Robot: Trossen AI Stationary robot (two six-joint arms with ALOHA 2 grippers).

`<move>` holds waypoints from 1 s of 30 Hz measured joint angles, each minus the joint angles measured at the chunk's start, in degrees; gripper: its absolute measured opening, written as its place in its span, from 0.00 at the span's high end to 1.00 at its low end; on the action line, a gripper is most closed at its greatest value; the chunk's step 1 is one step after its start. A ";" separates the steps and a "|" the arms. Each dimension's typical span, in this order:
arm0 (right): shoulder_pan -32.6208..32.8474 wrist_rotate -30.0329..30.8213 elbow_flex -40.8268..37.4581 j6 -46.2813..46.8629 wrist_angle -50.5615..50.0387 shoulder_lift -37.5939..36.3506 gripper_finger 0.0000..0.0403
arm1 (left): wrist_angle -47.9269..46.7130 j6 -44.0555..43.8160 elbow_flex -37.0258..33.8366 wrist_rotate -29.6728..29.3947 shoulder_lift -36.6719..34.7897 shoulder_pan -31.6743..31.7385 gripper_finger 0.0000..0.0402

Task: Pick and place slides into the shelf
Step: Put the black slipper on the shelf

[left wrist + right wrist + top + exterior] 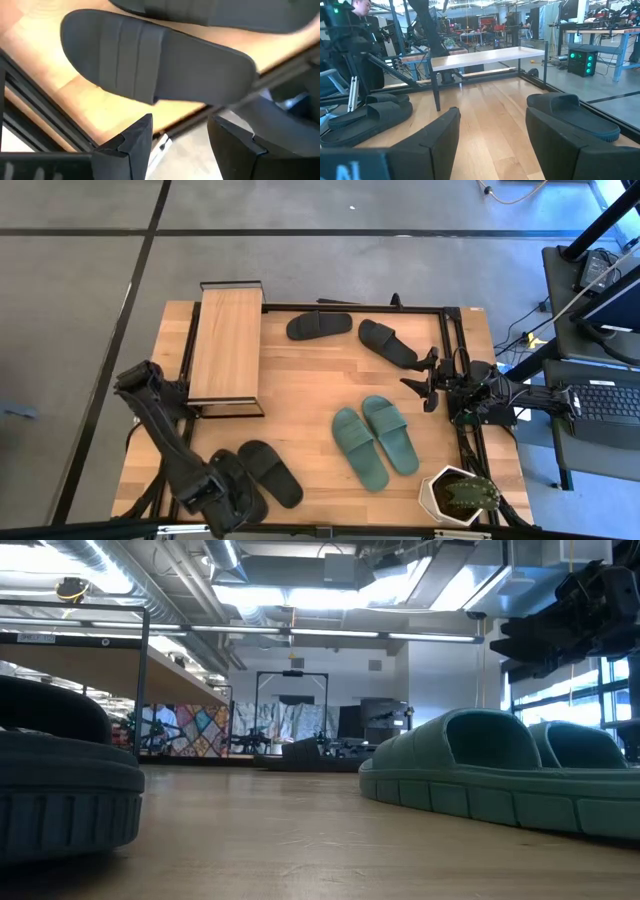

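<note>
Six slides on the table, none on the shelf: two black ones at the far edge, two teal ones mid-table toward the right, two black ones at the near left corner. Far pair: one black slide lies with its long axis across the table, the other angled diagonally toward the right side. Teal pair side by side, touching, long axes parallel and slanted from far-left to near-right. Near-left pair: one black slide lies diagonal, the second just beside it, partly under the left arm.

Shelf stands at the far left corner, wooden top board bare, long axis running front to back.

One potted plant at the near right corner.

Left gripper hovers over the near-left black slide, fingers spread apart, holding nothing. Right gripper waits at the right edge, fingers apart, nothing between them.
</note>
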 joint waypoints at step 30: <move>-0.02 0.00 0.00 3.15 -0.01 0.00 0.44 | -17.54 2.59 18.68 6.62 23.22 1.32 0.55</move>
